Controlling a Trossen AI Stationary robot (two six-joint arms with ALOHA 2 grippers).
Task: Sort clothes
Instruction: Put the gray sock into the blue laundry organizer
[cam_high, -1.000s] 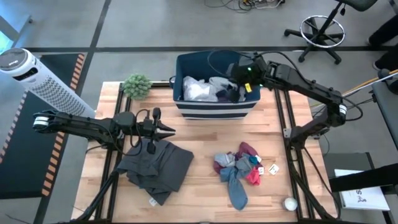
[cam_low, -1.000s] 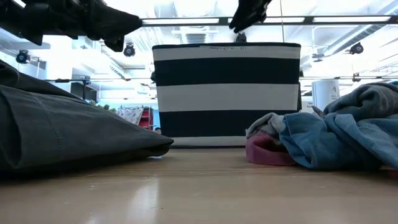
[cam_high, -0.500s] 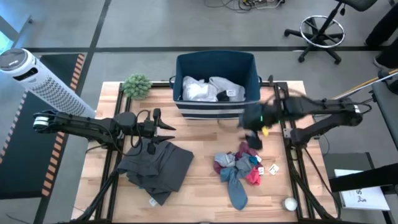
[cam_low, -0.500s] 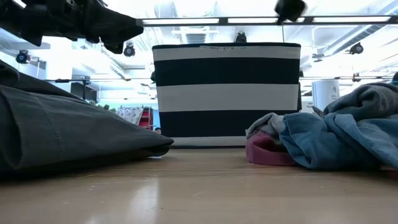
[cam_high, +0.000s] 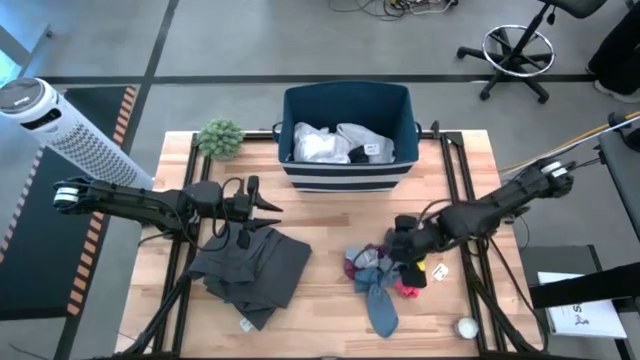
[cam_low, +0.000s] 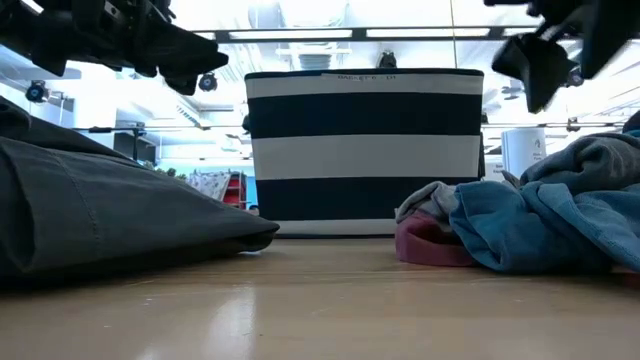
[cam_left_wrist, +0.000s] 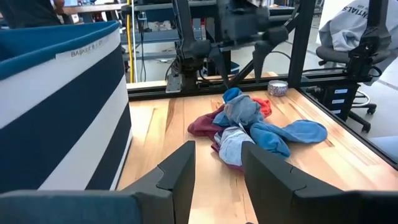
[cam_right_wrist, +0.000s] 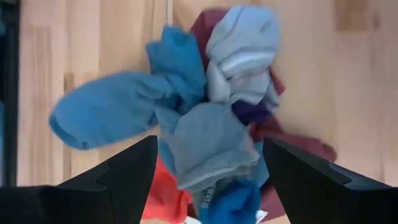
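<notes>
A pile of small clothes (cam_high: 376, 278), blue, grey, maroon and pink-red, lies on the table right of centre; it also shows in the right wrist view (cam_right_wrist: 205, 118), the low view (cam_low: 540, 225) and the left wrist view (cam_left_wrist: 249, 124). My right gripper (cam_high: 405, 250) hangs open right above this pile, fingers pointing down (cam_right_wrist: 210, 142), touching nothing. A dark grey garment (cam_high: 250, 265) lies crumpled at the near left. My left gripper (cam_high: 270, 205) is open and empty above its far edge (cam_left_wrist: 217, 152). The navy striped bin (cam_high: 347, 172) holds white and grey clothes (cam_high: 335, 143).
A green fuzzy ball plant (cam_high: 220, 137) stands at the far left corner. Small white tags (cam_high: 440, 270) lie right of the pile, and a small round object (cam_high: 466, 326) sits near the near right corner. Bare wood lies between the two heaps.
My right gripper has swung from above the bin toward the table's near edge and down, and now hangs over the pile of small clothes. The pile and the dark grey garment have not moved.
</notes>
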